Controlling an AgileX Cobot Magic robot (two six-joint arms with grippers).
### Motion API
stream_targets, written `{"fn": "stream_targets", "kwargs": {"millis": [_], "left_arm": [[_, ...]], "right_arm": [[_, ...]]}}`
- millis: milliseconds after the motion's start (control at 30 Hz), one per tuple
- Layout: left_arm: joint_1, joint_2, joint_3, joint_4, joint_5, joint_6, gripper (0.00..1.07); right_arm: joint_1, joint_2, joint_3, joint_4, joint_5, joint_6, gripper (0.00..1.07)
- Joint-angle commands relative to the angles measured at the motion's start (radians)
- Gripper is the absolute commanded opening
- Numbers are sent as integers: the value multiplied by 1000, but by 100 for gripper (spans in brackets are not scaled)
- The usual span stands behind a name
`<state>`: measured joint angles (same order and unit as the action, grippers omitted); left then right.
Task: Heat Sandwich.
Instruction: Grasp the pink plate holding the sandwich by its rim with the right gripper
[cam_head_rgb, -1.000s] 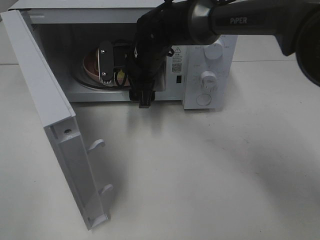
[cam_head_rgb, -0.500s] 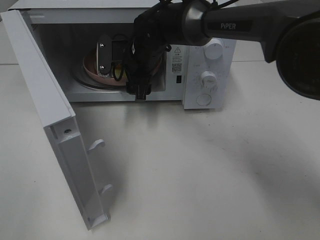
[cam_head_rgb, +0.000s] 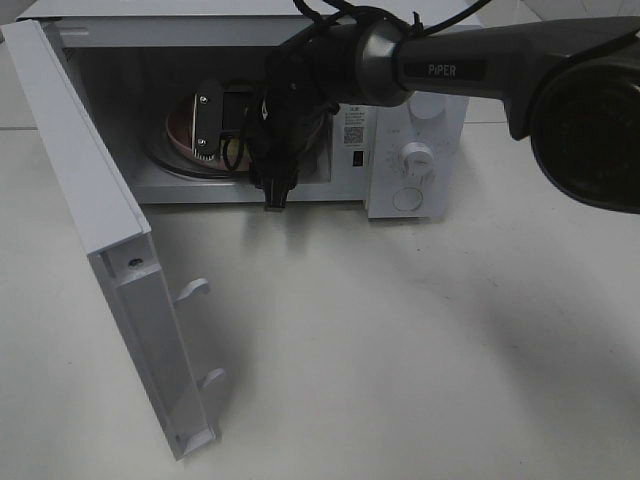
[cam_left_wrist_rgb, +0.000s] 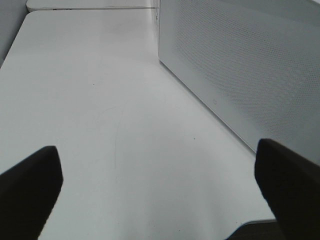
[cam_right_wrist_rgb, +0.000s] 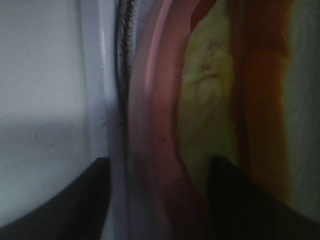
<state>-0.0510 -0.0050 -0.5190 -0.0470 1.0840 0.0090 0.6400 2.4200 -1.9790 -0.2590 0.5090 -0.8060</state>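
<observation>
One microwave (cam_head_rgb: 445, 170), one pink plate (cam_right_wrist_rgb: 155, 125), one sandwich (cam_right_wrist_rgb: 207, 100) — and two grippers: left gripper (cam_left_wrist_rgb: 160, 187), right gripper (cam_right_wrist_rgb: 157, 200).

Work surface: a white table (cam_head_rgb: 420, 340), matte and plain. A thin seam (cam_head_rgb: 15, 128) runs across it towards the rear. A white microwave (cam_head_rgb: 385, 195) stands at the back of the table, its door (cam_head_rgb: 90, 190) swung open to the left. Lighting is diffuse and even, and broad soft shadows (cam_head_rgb: 520, 300) lie over the right half of the table. The left wrist view shows the table's rounded corner (cam_left_wrist_rgb: 30, 15), a second white tabletop (cam_left_wrist_rgb: 90, 4) just beyond it, and a dark grey strip (cam_left_wrist_rgb: 5, 30) past the edge; floor or wall cannot be told.
</observation>
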Motion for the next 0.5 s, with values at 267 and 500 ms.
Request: {"fn": "stream_targets", "kwargs": {"millis": [267,500], "left_arm": [[2,-5,2,-2,-14,2,100],[2,-5,2,-2,-14,2,100]], "right_arm": [[-1,1,-4,-3,-1,63,0],[-6,1,-4,-3,5,63,0]]}}
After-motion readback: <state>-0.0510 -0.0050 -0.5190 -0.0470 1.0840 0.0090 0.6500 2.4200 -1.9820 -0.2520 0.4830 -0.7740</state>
